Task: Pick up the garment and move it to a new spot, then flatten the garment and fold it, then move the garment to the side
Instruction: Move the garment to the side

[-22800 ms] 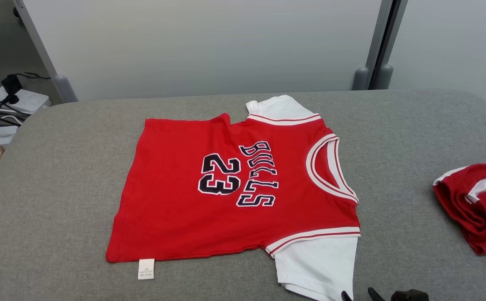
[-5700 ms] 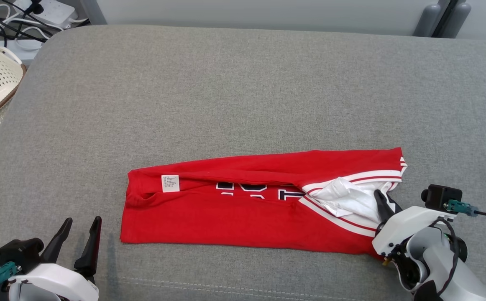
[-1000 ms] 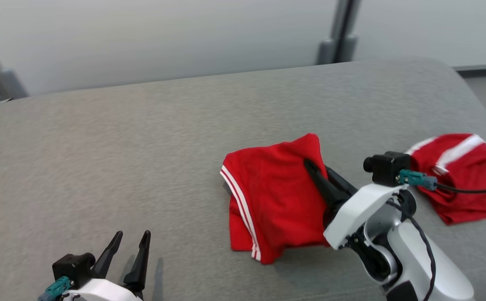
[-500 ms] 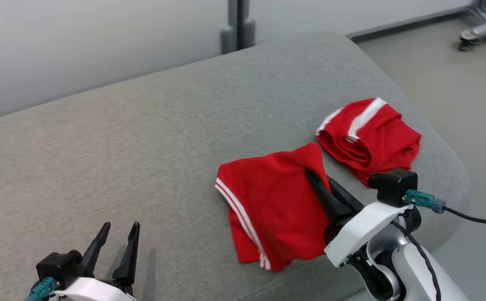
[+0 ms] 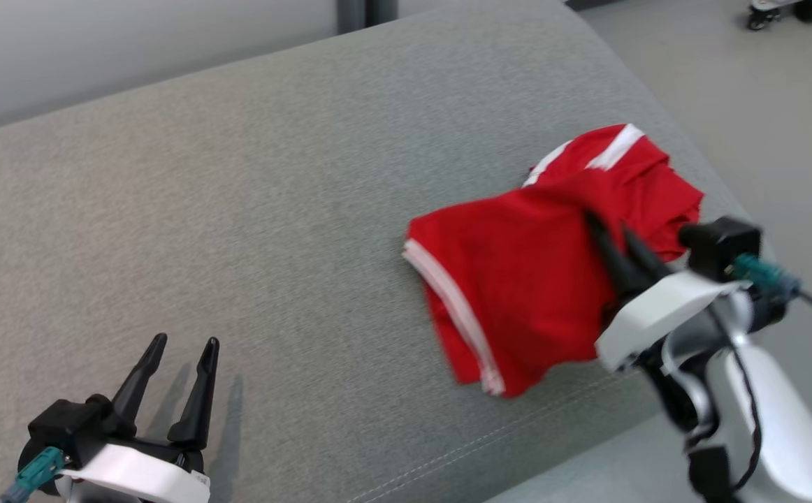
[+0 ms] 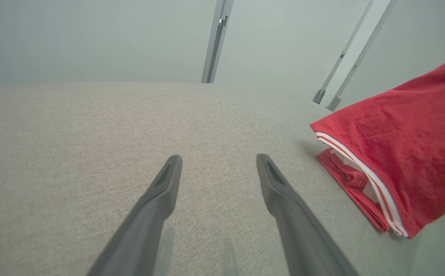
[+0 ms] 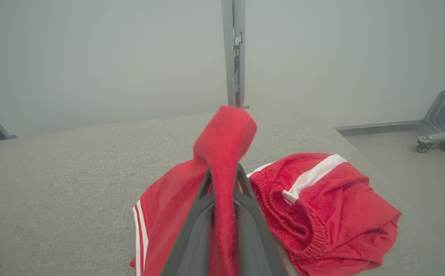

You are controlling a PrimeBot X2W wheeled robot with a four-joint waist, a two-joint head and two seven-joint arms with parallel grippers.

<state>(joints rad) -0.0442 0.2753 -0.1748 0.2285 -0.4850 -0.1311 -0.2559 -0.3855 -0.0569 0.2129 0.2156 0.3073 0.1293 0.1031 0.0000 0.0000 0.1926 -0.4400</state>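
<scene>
Nearly finished, judging by the garment (image 5: 518, 293): already flattened and folded into a small red packet, white-striped edge toward the left. Left to do, apparently, only the last step: carrying it aside and letting go. Hangs pinched by one upper corner, raised at that end, lower edge seemingly brushing the grey padded surface (image 5: 238, 209) near its front seam. Clamped there by the right gripper (image 5: 609, 225), fingers closed tight on a fold of red cloth poking up between them. Overlaps, from the head view, a second red garment (image 7: 322, 207) lying bunched just beyond, close to the surface's right end; touching or not, cannot tell. Well apart at the lower left, the left gripper (image 5: 186, 341), fingers spread wide, holding nothing, poised above bare cloth.
</scene>
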